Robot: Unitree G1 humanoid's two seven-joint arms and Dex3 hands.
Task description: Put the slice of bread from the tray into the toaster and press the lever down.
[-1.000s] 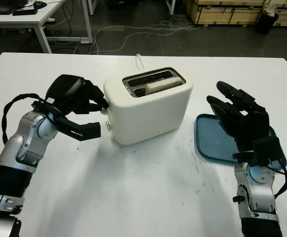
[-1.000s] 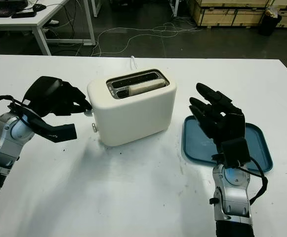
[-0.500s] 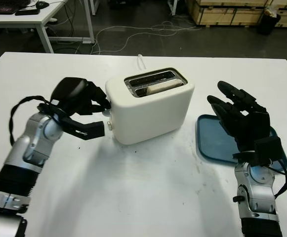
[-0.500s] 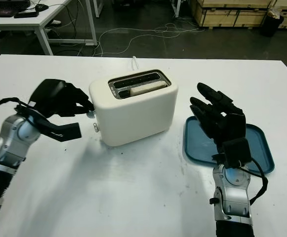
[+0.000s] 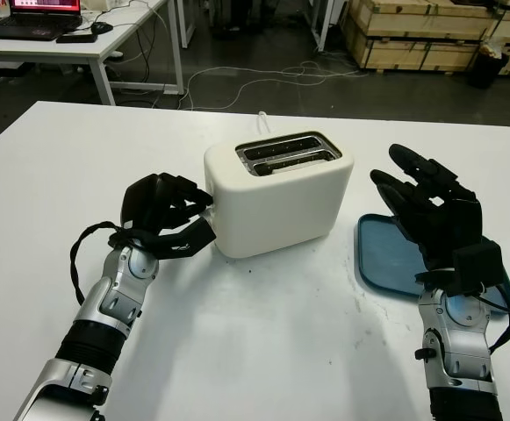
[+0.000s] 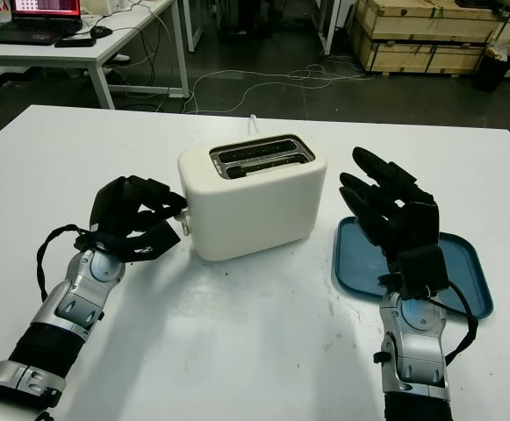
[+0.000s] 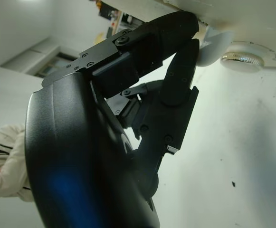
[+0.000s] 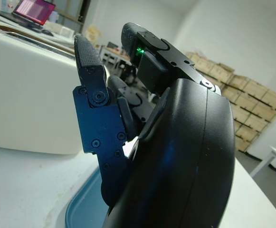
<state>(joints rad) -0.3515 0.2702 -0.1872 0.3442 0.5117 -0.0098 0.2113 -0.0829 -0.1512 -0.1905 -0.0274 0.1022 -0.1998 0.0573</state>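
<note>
A cream two-slot toaster [image 5: 281, 197] stands in the middle of the white table. Its slots [image 5: 290, 151] look dark, and no bread rises above their rims. My left hand [image 5: 200, 219] is at the toaster's left end, fingers curled over the white lever [image 7: 214, 40] and thumb beneath it, just above the round knob [image 7: 248, 56]. The lever sits low on the toaster's side. My right hand [image 5: 410, 191] is held upright and open above the blue tray [image 5: 384, 261], which lies bare to the right of the toaster.
The toaster's white cable [image 5: 263, 118] trails off behind it. Beyond the table are a desk with a laptop [image 5: 44, 10] at the back left and wooden crates [image 5: 421, 35] at the back right. A person's light sleeve [image 7: 0, 156] shows behind my left hand.
My left hand has dropped lower along the toaster's end with the lever. The bread that stood above the front slot has sunk inside. The right hand has stayed put.
</note>
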